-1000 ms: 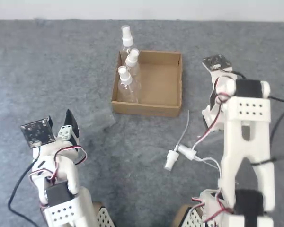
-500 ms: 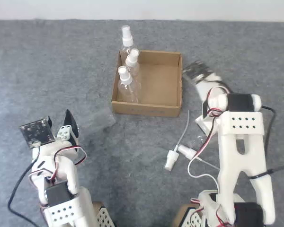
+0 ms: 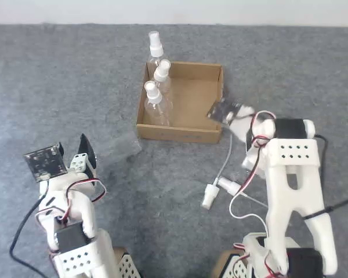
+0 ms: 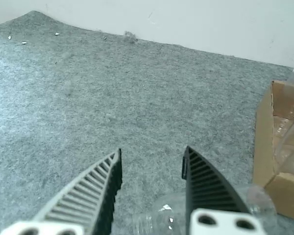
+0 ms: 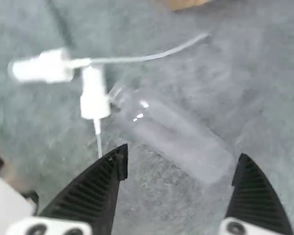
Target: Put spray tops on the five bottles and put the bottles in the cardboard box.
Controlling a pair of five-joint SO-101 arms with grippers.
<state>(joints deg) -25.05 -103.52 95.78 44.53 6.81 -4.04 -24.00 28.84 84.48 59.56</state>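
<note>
High: cardboard box (image 3: 191, 104) holds two capped bottles (image 3: 153, 99) packed along one wall, leaving room. Third capped bottle (image 3: 155, 45) looks just outside it. Loose spray tops (image 3: 210, 196) on tabletop (image 3: 58, 87).
Left wrist: left gripper (image 4: 152, 152) fingers apart, empty, over a lying bare bottle (image 4: 157, 223).
Right wrist: right gripper (image 5: 183, 152) fingers wide, empty, straddling second bare bottle (image 5: 174, 129). Probably lining up a pick.

I see two bottles (image 3: 153, 103) standing in the box (image 3: 180, 134) at its left side, a third bottle (image 3: 155, 49) just behind that corner, two spray tops (image 3: 210, 196) on the table before its right corner, and a lying bottle (image 5: 176, 134) beside them.
</note>
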